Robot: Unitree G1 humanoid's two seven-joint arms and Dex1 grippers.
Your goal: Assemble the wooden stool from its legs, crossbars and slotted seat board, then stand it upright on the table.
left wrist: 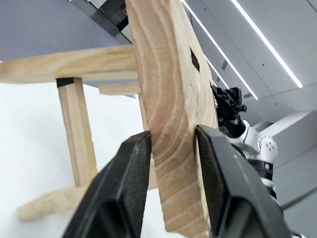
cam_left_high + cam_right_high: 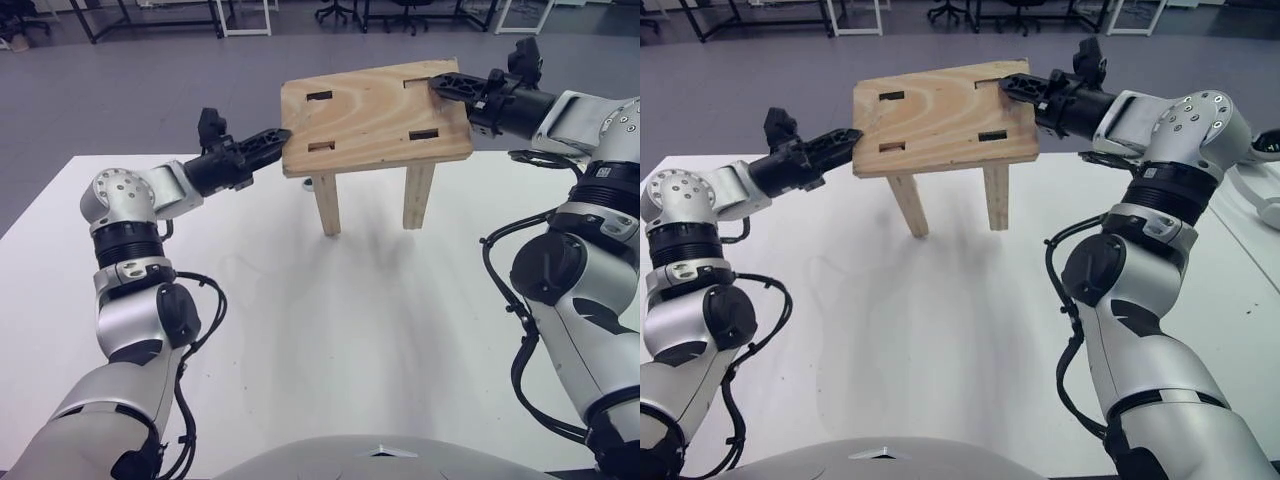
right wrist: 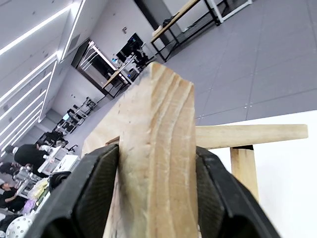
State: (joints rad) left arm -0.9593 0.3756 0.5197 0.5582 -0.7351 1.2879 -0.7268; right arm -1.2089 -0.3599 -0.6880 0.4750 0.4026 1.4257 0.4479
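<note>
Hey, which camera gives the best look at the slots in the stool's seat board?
The left eye view: the seat board faces up toward it, all four slots plain. The right eye view shows much the same. Both wrist views see the board edge-on; the left wrist view catches one slot.

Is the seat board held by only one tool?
No, the left tool and the right tool each clamp an opposite edge of the seat board.

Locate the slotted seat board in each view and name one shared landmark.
Left eye view: seat board upper centre.
Right eye view: upper centre, slightly left.
Left wrist view: edge-on, clamped in the left gripper.
Right wrist view: edge-on, clamped in the right gripper.
Shared landmark: the right gripper on the board's edge.
</note>
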